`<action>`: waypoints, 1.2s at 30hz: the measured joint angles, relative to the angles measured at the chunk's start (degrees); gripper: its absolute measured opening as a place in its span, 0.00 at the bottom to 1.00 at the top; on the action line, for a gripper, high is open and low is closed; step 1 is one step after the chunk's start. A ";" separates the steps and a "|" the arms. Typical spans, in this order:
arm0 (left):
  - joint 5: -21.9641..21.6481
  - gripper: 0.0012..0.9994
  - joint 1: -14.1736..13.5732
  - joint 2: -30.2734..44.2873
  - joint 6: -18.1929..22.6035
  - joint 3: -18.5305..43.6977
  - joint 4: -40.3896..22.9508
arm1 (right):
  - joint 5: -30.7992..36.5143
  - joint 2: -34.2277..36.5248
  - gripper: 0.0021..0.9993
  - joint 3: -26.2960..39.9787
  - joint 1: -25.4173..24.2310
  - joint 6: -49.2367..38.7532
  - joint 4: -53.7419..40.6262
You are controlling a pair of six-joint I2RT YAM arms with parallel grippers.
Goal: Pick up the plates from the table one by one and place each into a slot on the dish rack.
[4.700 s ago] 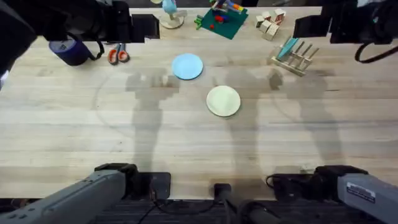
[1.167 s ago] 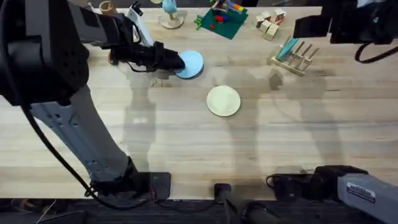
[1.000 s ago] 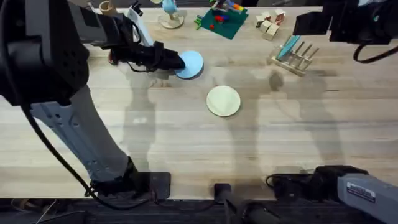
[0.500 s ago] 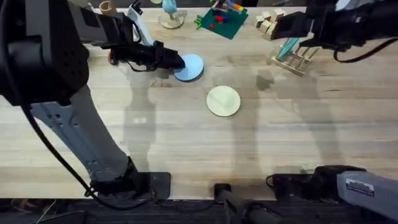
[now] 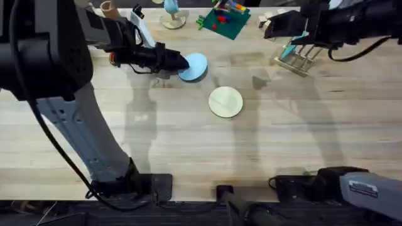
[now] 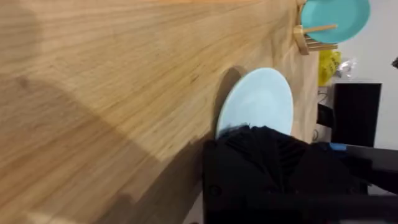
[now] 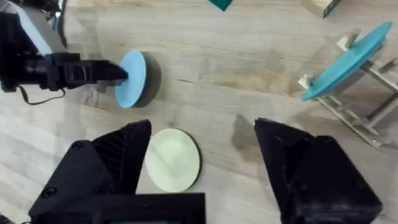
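The left gripper [image 5: 181, 62] is clamped on the light blue plate [image 5: 193, 66], tipping its near edge off the tabletop [image 5: 188, 138]. Next, hold it in place for the wide-open right gripper [image 7: 202, 171], now above the dish rack, to come and take; the cream plate [image 5: 225, 102] waits nearby.

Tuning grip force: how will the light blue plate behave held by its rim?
The light blue plate looks thin and rigid, so it probably won't flex. It is tilted up off the table with the left gripper at its edge, suggesting it's light. The smooth rim may slip or pivot.
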 joint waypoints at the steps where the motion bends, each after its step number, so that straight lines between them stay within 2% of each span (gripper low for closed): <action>1: 0.31 0.04 0.00 0.14 0.00 0.03 0.00 | -0.06 0.00 1.00 0.00 0.05 -0.02 0.26; 13: 0.55 0.04 0.00 0.18 0.02 0.03 0.02 | -0.28 1.92 1.00 0.12 4.73 0.02 2.66; 24: 0.55 0.04 0.00 0.18 0.00 0.03 0.02 | -0.28 13.15 1.00 0.15 11.67 3.90 15.33; 36: 0.52 0.04 0.00 0.18 0.01 0.03 0.02 | -0.30 26.14 0.99 0.20 18.37 13.01 29.92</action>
